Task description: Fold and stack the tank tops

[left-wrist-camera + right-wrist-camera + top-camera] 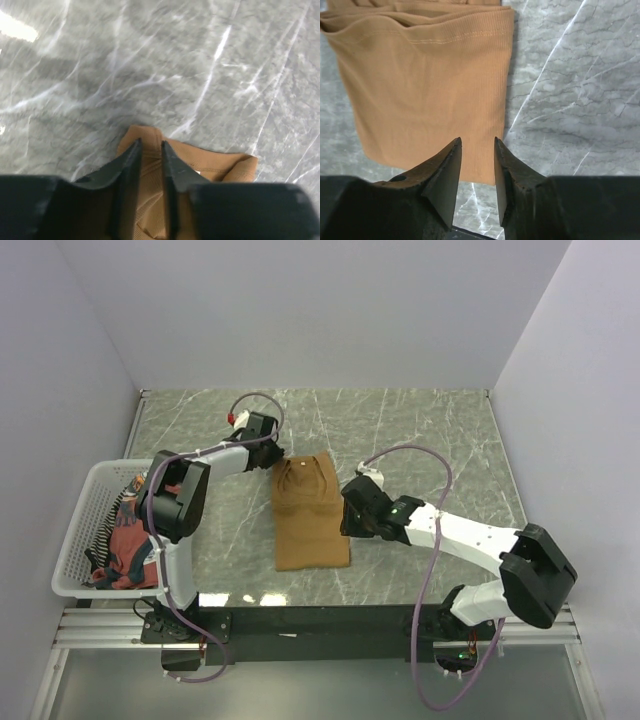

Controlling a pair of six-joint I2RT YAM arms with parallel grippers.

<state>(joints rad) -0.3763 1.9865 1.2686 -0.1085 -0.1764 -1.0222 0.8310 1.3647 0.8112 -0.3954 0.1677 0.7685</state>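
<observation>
The tan-brown tank top lies on the marble table. My left gripper is at its far left corner. In the left wrist view the fingers stand slightly apart with the tan cloth beneath them. My right gripper is open at the top's right edge; in the right wrist view it hovers over the tan cloth with nothing between the jaws. The rust-red top and the striped top lie in the basket.
A white mesh basket stands at the left table edge, beside the left arm's base. Grey walls close in the table on three sides. Purple cables loop over both arms.
</observation>
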